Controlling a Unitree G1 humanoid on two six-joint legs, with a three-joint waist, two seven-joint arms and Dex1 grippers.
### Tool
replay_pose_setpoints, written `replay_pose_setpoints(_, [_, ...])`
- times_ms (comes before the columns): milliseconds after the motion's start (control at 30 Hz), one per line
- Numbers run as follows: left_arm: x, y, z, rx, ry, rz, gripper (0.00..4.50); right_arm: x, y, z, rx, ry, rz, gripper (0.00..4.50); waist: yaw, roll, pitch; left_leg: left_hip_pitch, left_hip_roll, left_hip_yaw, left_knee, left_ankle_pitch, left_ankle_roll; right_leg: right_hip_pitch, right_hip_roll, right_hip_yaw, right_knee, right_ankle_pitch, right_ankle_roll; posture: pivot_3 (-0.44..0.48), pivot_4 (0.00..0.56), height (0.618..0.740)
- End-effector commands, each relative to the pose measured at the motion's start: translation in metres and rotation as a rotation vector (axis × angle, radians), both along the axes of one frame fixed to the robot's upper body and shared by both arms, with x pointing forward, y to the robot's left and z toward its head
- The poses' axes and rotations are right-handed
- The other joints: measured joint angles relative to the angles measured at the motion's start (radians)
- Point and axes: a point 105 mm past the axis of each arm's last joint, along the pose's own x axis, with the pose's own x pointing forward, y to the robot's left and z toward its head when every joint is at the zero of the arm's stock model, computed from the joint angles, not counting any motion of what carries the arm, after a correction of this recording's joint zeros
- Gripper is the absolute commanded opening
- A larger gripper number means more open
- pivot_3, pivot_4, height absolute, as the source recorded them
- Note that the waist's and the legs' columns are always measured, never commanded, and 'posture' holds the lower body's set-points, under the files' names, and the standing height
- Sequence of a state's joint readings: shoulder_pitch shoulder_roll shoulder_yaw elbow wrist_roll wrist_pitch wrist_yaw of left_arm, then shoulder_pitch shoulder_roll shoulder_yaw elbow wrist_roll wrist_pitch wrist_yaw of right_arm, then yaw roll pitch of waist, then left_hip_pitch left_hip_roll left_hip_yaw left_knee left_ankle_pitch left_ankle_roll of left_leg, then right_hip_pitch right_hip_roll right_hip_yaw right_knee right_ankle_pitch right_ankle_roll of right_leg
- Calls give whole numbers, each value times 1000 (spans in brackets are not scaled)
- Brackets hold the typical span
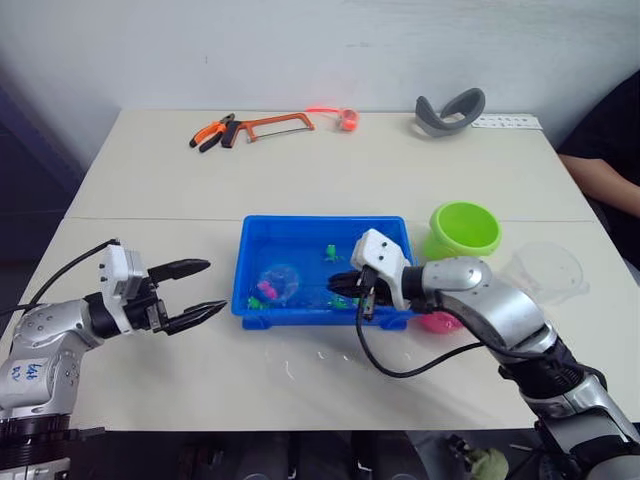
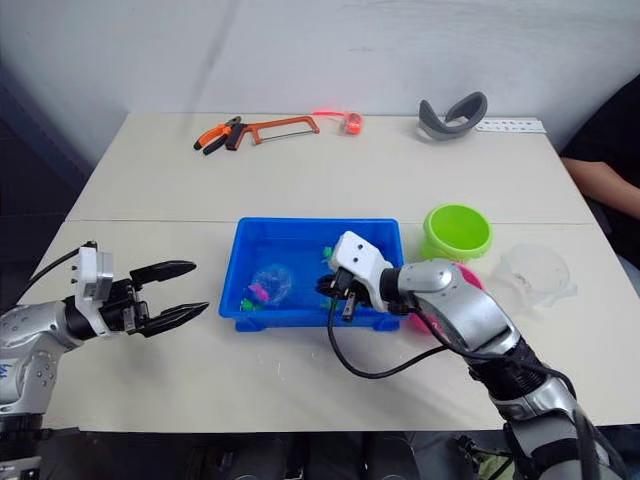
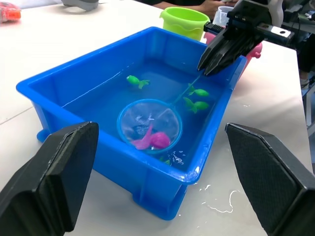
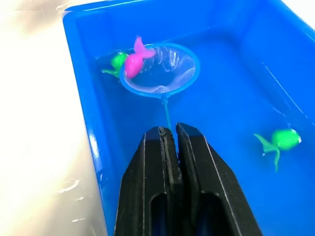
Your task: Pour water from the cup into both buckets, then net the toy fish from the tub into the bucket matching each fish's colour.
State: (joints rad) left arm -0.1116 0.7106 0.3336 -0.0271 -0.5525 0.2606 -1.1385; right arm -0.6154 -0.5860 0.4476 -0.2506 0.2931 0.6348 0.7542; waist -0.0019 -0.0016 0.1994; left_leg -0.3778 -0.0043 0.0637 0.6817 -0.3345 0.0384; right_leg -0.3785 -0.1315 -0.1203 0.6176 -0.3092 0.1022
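Observation:
The blue tub [image 1: 320, 219] holds water in the middle of the table. My right gripper [image 1: 345, 283] is over its near right corner, shut on the net's thin handle. The net's blue hoop [image 4: 160, 69] lies in the water at the tub's near left part, with a pink fish [image 4: 134, 59] at its rim. Green fish [image 3: 137, 80] float elsewhere in the tub, one [image 4: 280, 140] off to the side of the handle. To the left of the tub my left gripper [image 1: 205, 288] hovers open and holds nothing. The green bucket [image 1: 463, 228], the pink bucket [image 1: 440, 321], half hidden by my right arm, and the clear cup [image 1: 545, 270] stand to the tub's right.
A hacksaw [image 1: 275, 124], pliers [image 1: 212, 133], a small red thing [image 1: 347, 119] and a grey curved band [image 1: 450, 110] lie along the far edge. A person's arm [image 1: 600, 180] rests at the right edge. Water drops [image 3: 216, 204] lie in front of the tub.

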Motion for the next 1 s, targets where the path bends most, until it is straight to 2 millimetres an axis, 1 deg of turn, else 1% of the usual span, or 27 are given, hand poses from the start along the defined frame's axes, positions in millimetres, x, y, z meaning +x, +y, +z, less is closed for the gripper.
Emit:
replay_pose_setpoints(33, [2, -12, 24, -20, -79, -78, 4477, -14, -35, 34, 108, 36, 0, 0, -2, 0, 0, 0, 0, 0, 0, 0, 0, 0, 0, 0, 0, 0, 0, 0, 150, 740])
replay_pose_setpoints(67, [2, -14, 25, -24, -83, -87, 4477, -16, -39, 36, 105, 31, 0, 0, -2, 0, 0, 0, 0, 0, 0, 0, 0, 0, 0, 0, 0, 0, 0, 0, 150, 740])
replay_pose_setpoints(200, [8, -29, 33, -53, -107, -148, 4477, -27, -61, 54, 130, -29, -38, 0, 3, 0, 0, 0, 0, 0, 0, -1, 0, 0, 0, 0, -1, 0, 0, 0, 150, 740])
replay_pose_setpoints(267, [11, -38, 36, -63, -115, -185, 4477, -36, -72, 62, 146, -61, -59, 0, 4, 0, 0, 0, 0, 0, -1, -1, 0, 0, 0, 0, -1, 0, 0, 0, 150, 740])
replay_pose_setpoints(433, [18, -67, 45, -83, -122, -294, 4477, -65, -99, 73, 159, -84, -133, 0, 14, 0, 0, 0, 0, 0, -1, -1, 0, 1, 0, 0, -2, 0, 0, 0, 150, 740])
replay_pose_setpoints(500, [19, -80, 47, -91, -117, -343, 4477, -75, -113, 78, 169, -108, -201, 0, 24, 0, 0, 0, 0, 0, 0, -1, 0, 2, 1, 0, -2, 0, 0, 0, 150, 740])
replay_pose_setpoints(567, [21, -95, 48, -100, -109, -402, 4477, -84, -134, 80, 154, -146, -304, 0, 30, 0, 0, 0, 0, 1, 0, -1, 0, 2, 1, 0, -2, 0, 0, 0, 150, 740])
replay_pose_setpoints(700, [23, -110, 46, -98, -103, -479, 4477, -98, -160, 86, 161, -196, -459, 0, 31, 0, 0, 1, -1, 1, 0, 0, 1, 3, 2, 1, -2, 1, 1, 0, 150, 740])
replay_pose_setpoints(767, [25, -119, 45, -104, -97, -524, 4477, -111, -175, 83, 127, -218, -542, 0, 31, 0, 0, 1, 0, 1, 0, 0, 1, 3, 2, 1, -2, 1, 1, 0, 150, 740])
replay_pose_setpoints(833, [25, -122, 45, -107, -94, -549, 4477, -119, -182, 80, 101, -224, -584, 0, 31, 0, 0, 1, 0, 1, -1, 0, 0, 3, 3, 1, -2, 1, 1, 0, 150, 740])
replay_pose_setpoints(933, [28, -133, 40, -119, -74, -595, 4477, -130, -200, 71, -47, -272, -681, 0, 28, 0, 0, 2, -1, 2, -1, 0, 1, 3, 5, 2, -1, 1, 1, 0, 150, 740])
replay_pose_setpoints(1000, [28, -141, 38, -132, -64, -628, 4477, -139, -207, 64, -128, -276, -697, 0, 29, 0, 0, 2, -1, 3, 0, 0, 1, 3, 6, 4, -1, 1, 2, 0, 150, 740])
